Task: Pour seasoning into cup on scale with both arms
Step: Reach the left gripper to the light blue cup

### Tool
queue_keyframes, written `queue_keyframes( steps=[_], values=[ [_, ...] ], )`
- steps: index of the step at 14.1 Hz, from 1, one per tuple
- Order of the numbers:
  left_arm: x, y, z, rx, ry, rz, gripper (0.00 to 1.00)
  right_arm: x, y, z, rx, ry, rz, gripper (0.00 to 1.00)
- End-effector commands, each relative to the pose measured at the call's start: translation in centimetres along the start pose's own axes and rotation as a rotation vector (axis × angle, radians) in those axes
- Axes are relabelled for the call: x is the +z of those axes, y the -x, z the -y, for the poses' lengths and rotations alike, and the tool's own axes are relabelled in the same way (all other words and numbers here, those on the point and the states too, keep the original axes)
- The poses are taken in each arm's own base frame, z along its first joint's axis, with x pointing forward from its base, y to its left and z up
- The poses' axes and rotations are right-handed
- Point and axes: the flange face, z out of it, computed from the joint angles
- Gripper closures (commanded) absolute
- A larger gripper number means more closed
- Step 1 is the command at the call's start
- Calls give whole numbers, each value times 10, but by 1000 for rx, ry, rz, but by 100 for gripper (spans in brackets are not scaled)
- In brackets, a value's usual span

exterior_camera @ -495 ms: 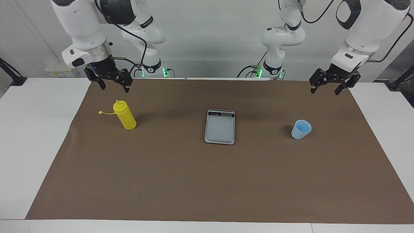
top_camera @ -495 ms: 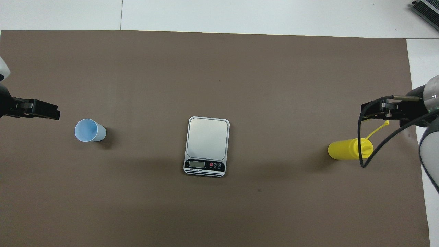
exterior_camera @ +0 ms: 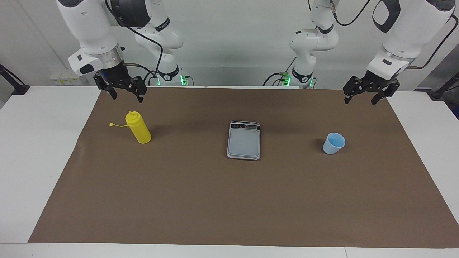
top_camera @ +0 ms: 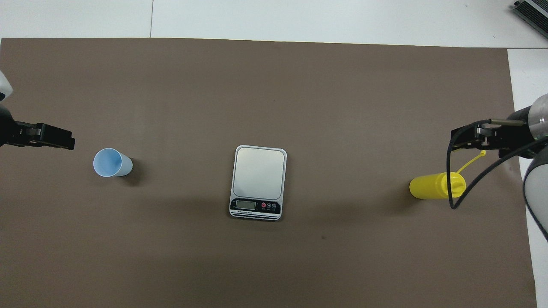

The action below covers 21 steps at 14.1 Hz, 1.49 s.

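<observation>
Over the robots' edge of the brown mat (exterior_camera: pixel 229 200), both grippers hang in the air with nothing in them. The right gripper (exterior_camera: pixel 126 96) is over the mat's corner at the right arm's end, above the seasoning bottle (exterior_camera: pixel 138 127) and well apart from it; its jaws stand spread wide, wider than the bottle's body, and touch nothing. The left gripper (exterior_camera: pixel 360 98) is over the mat's corner at the left arm's end, its jaws likewise spread wide and bare.

On the mat the three task things stand in a loose row, well apart from one another. The yellow bottle stands upright toward the right arm's end, its thin tethered cap (exterior_camera: pixel 112 124) sticking out toward that end of the counter (exterior_camera: pixel 36 150). The scale (exterior_camera: pixel 244 140) lies flat at the middle, its weighing plate bare and its dark display strip on the side nearer the robots. The light blue cup (exterior_camera: pixel 334 143) stands upright toward the left arm's end, mouth up, on the mat and not on the scale.

From overhead, the left gripper (top_camera: pixel 51 137) shows beside the cup (top_camera: pixel 112 163), and the right gripper (top_camera: pixel 471 139) just by the bottle (top_camera: pixel 436 186), with a black cable (top_camera: pixel 449 188) looping across the bottle's top. Wide bare mat lies between bottle, scale (top_camera: pixel 258 182) and cup, and more of it farther from the robots. White counter borders the mat at both ends.
</observation>
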Motion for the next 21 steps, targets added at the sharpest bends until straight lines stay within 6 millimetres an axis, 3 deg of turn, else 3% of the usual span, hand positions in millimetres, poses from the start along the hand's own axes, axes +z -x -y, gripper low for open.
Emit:
queue_keyframes(
  steps=[1, 3, 7, 9, 13, 16, 19, 21],
  values=[
    [-2, 2, 5, -21, -10, -5, 0, 0, 4, -4, -10, -2, -4, 0],
    [-7, 4, 6, -27, -9, 11, 0, 0, 4, -4, -10, -2, -6, 0],
    [13, 2, 20, -51, -11, -11, 0, 0, 4, -4, -10, -2, -4, 0],
    [50, -2, 25, -62, -11, -11, 0, -1, 4, -4, -10, -2, -7, 0],
    [127, 0, 57, -120, -11, -18, 0, 0, 4, -4, -10, -2, -6, 0],
    [173, 17, 66, -208, -10, -10, 0, 0, 4, -4, -10, -2, -6, 0],
    [211, 24, 60, -248, -7, -39, 0, 0, 4, -3, -12, -2, -4, 0],
    [220, 28, 61, -253, -7, -43, 0, 0, 4, -4, -10, -2, -4, 0]
  ],
)
